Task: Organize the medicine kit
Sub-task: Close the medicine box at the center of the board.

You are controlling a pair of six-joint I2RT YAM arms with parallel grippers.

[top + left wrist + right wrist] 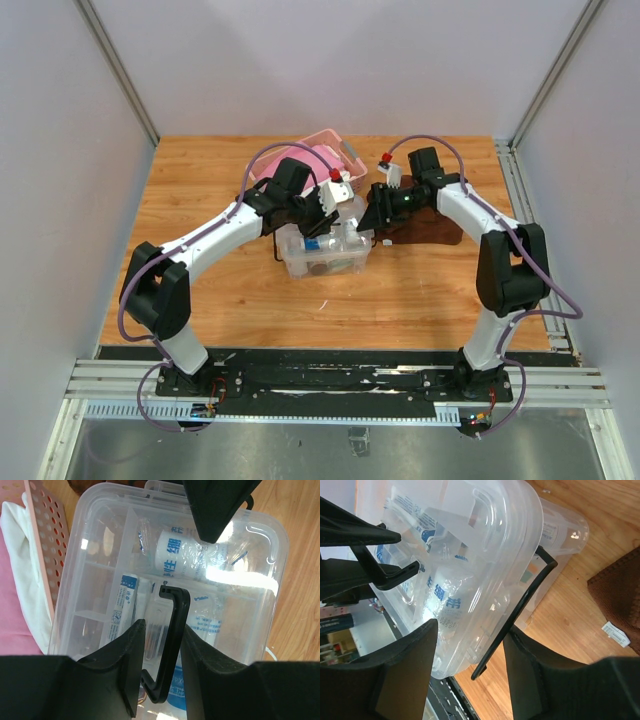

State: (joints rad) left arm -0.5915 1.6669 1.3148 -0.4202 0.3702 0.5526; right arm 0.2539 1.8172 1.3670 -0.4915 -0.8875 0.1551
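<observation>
Left end effector (pixel 161 626) straddles clear kit's (pixel 262 630) dark handle (pixel 176 605).

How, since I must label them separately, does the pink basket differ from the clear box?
The pink basket is opaque with perforated walls; the clear box is see-through with solid walls. The pink basket holds cloth; the clear box holds blue-printed packets. Both are plastic containers, side by side on the wooden table.
</observation>
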